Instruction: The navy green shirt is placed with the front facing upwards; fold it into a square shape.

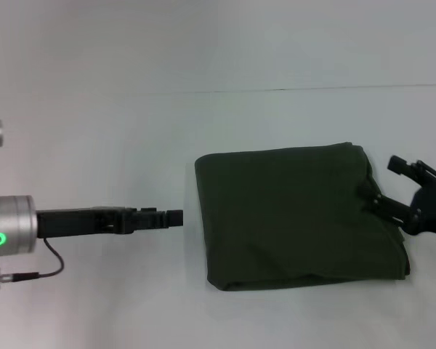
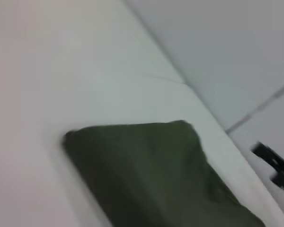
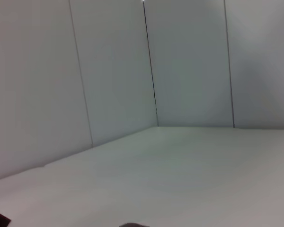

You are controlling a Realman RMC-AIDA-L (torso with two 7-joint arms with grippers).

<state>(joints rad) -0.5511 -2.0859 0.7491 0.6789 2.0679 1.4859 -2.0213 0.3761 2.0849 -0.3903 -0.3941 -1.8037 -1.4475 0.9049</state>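
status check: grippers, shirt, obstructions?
Left gripper beside shirt's left edge. Right gripper open at its right edge. Navy green shirt folded square. Nothing in the way.

Soft, even light falls from overhead, so the pale surface (image 1: 131,131) looks bright and flat, with only a thin shadow along the near edge of the navy green shirt (image 1: 298,214) and no glare anywhere. The head view is fairly crisp, though the dark cloth swallows most of its own folds. The left wrist view is smeared with blur, the shirt's edges soft, and the right wrist view is hazy, with dim grey wall panels (image 3: 113,71) above.
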